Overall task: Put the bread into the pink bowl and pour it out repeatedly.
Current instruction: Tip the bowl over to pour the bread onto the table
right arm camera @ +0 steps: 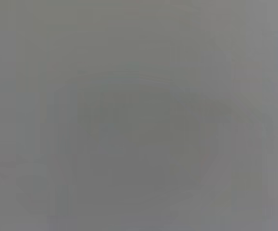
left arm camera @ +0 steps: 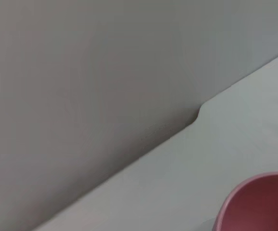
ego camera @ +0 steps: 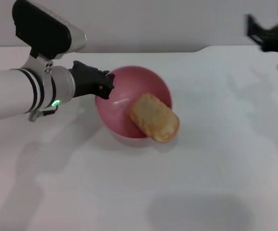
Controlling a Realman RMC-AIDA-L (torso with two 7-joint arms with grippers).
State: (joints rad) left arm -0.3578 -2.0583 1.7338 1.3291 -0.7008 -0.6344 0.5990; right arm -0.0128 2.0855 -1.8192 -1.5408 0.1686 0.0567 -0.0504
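Note:
The pink bowl (ego camera: 117,113) is tilted on the white table (ego camera: 216,168), its opening facing the front right. The bread (ego camera: 154,117), a pale golden tan loaf, lies across the bowl's lower rim, half in and half out. My left gripper (ego camera: 105,85) is shut on the bowl's left rim and holds it tipped. A part of the bowl also shows in the left wrist view (left arm camera: 261,204). My right gripper (ego camera: 269,33) is raised at the far right, away from the bowl. The right wrist view shows only plain grey.
The table's far edge meets a grey wall (ego camera: 153,21), with a small step in the edge (ego camera: 204,49). The table edge also shows in the left wrist view (left arm camera: 199,113).

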